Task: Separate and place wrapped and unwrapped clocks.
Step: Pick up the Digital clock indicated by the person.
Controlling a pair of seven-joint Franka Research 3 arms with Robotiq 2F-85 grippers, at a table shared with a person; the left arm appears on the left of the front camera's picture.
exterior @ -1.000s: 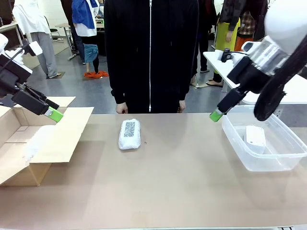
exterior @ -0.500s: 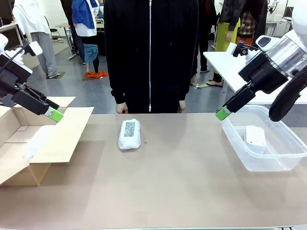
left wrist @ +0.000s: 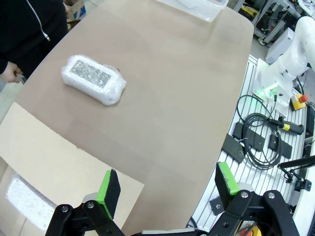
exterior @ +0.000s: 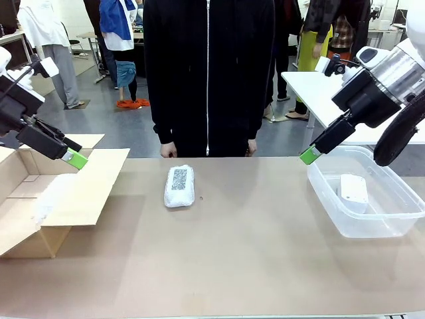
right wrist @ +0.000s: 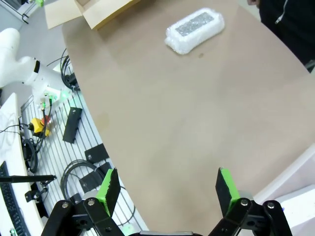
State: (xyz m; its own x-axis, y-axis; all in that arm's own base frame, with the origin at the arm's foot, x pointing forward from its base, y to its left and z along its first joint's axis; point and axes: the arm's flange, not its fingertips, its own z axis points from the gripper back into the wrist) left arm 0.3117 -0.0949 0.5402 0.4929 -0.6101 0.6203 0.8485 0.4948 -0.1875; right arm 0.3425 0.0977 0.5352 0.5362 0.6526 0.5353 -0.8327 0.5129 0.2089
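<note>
Front view: the right gripper (exterior: pixel 309 155) has drawn back from the clear bin (exterior: pixel 345 229), and the bare white clock (exterior: pixel 353 191) lies inside, so that item looks sorted.
The left gripper (exterior: pixel 75 158) hangs unmoved over the cardboard box (exterior: pixel 80 206). Left wrist view: its jaws are spread and empty, with one wrapped bundle (left wrist: pixel 93 79) mid-table and a second bundle (left wrist: pixel 27 201) in the box. Right wrist view: its jaws are spread too, holding nothing.

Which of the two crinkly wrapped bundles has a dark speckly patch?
The wrapped bundle lying on the table in front of the person. The other bundle, inside the cardboard box at the robot's left, looks plain whitish.
</note>
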